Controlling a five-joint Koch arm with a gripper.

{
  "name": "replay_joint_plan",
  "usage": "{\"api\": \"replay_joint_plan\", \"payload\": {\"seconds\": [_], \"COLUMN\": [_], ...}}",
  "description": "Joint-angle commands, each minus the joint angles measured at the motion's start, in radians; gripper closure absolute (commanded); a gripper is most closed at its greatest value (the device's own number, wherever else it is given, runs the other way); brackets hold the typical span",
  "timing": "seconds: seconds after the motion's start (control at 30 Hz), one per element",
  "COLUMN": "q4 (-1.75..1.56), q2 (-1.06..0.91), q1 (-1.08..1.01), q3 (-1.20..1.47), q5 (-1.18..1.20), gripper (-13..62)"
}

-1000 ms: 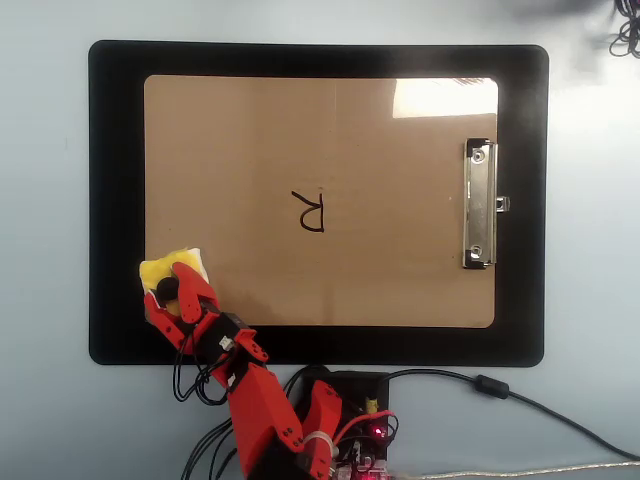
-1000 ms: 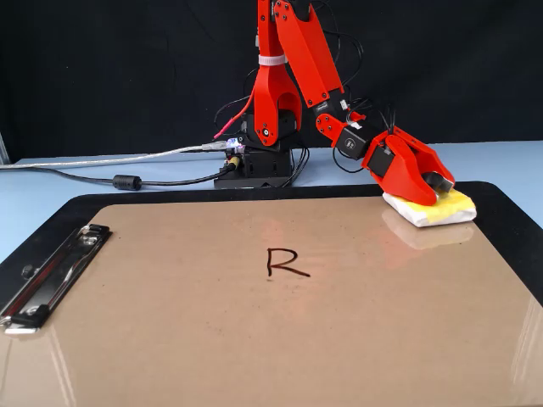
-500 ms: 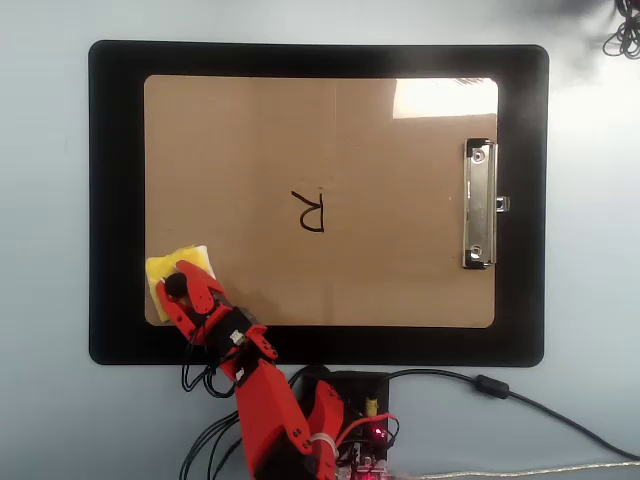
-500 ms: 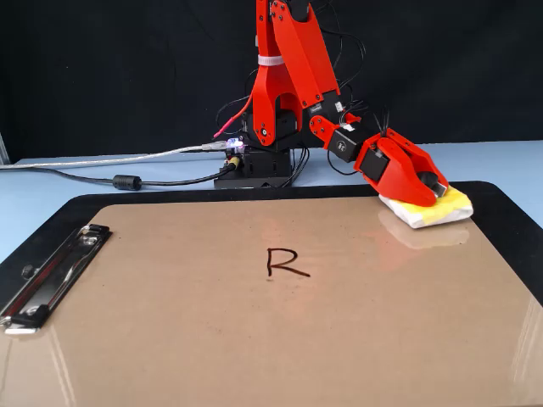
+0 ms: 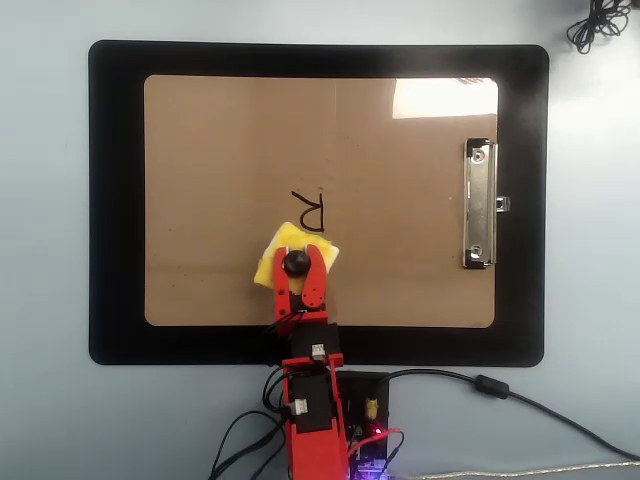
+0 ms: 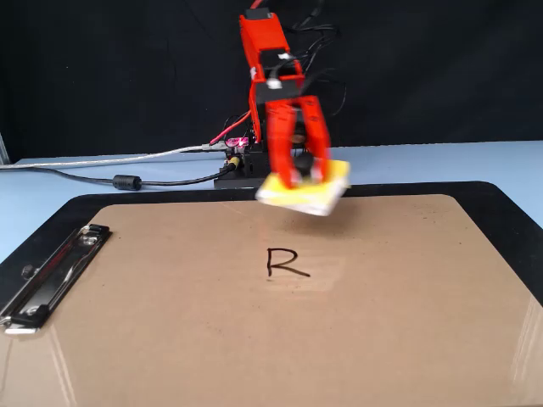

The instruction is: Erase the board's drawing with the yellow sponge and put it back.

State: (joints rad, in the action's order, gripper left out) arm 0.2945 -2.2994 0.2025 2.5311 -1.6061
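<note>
Yellow sponge, red hand, tan board, black drawing, black mat

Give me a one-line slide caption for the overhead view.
Red gripper carries the yellow sponge over the tan board, just short of the unerased R drawing.

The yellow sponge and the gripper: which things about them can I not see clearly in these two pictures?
- Fixed view: the yellow sponge and gripper are motion-blurred, so the grip on the knob is unclear.
- Overhead view: the gripper covers the sponge's middle.
- Overhead view: the sponge overlaps the lower end of the drawing.
- Both views: the sponge's underside is hidden.
</note>
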Motion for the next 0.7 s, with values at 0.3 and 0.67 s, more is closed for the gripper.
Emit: {"api": "replay_joint_plan", "payload": {"seconds": [0.3, 0.67], "q4": [-0.549, -1.117], "q2": [0.314, 0.905], "q1": [-0.202, -0.189], "q3": [0.052, -0.067], "q5": [0.009, 0.011], "gripper": [57.5, 57.6]}}
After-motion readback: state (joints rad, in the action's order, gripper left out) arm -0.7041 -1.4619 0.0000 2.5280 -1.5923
